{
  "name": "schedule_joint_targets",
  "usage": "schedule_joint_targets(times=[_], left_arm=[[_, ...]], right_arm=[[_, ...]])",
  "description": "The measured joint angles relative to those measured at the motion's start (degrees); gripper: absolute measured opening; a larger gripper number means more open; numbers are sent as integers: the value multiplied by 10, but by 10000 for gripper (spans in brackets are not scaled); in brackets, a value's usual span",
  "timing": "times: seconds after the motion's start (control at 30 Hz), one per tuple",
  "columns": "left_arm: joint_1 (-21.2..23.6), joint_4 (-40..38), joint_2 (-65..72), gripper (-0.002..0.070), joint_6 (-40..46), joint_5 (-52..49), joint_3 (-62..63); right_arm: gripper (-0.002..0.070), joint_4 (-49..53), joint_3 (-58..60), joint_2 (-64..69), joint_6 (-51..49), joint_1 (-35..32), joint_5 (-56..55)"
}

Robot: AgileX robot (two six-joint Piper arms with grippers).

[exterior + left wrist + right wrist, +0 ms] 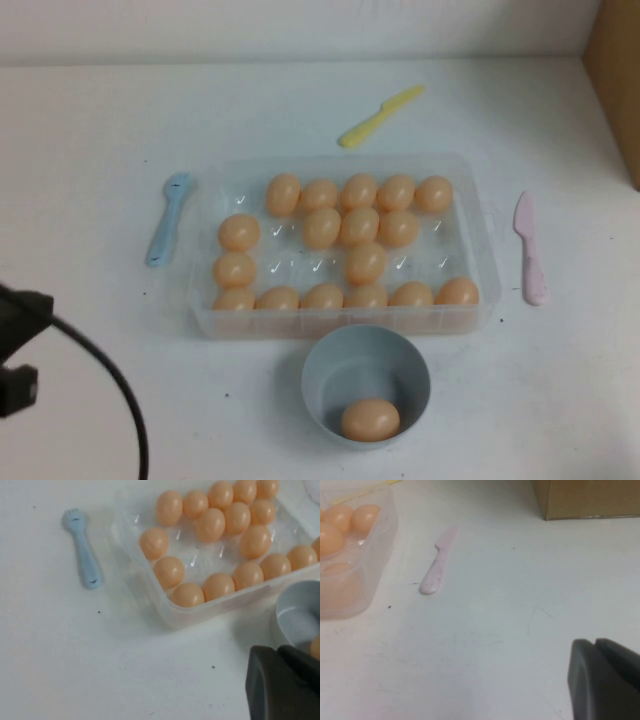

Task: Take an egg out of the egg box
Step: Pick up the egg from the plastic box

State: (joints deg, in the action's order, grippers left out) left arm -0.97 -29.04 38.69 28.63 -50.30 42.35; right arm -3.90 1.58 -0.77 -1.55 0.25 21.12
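Observation:
The clear egg box (480, 235) sits mid-table with several peach-orange eggs in it, such as one in the middle (366, 262). It also shows in the left wrist view (165, 612) and at the edge of the right wrist view (382, 540). One more egg (370, 420) lies in the pale blue bowl (325, 372) in front of the box. My left gripper (277, 650) is shut and empty, high over the table left of the bowl; its arm shows at the left edge of the high view (18, 345). My right gripper (595, 642) is shut and empty, to the right of the box.
A blue fork (168, 216) lies left of the box, a pink knife (529, 248) right of it, a yellow knife (378, 115) behind it. A cardboard box (615, 80) stands at the far right. A black cable (110, 380) trails from the left arm.

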Motion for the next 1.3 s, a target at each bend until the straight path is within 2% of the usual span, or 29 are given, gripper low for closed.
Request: schedule_joint_targets(times=[0.13,0.23,0.37,0.47,0.77,0.87,0.93,1.03,1.1,1.2,1.3], left_arm=[[-7,7,112,-4,44,-70,107],[-42,26,195,-4,48,-101,178],[-120,83,287,-4,25,-112,260],[-158,115,353,-4,4,-112,323],[-211,191,550,5,-51,-112,481],[-222,203,605,75,-54,-112,525],[-229,204,641,160,-57,-109,550],[-239,205,684,335,-58,-93,575],[-243,205,710,419,-58,-76,591],[-245,212,738,463,-78,-44,602],[-246,223,761,475,-98,-18,605]], right_arm=[[-17,0,0,0,0,0,0],[-17,0,0,0,0,0,0],[-17,0,0,0,0,0,0],[-17,0,0,0,0,0,0],[-17,0,0,0,0,0,0],[-17,0,0,0,0,0,0],[-17,0,0,0,0,0,0],[-17,0,0,0,0,0,0],[-17,0,0,0,0,0,0],[-17,0,0,0,0,0,0],[-17,0,0,0,0,0,0]])
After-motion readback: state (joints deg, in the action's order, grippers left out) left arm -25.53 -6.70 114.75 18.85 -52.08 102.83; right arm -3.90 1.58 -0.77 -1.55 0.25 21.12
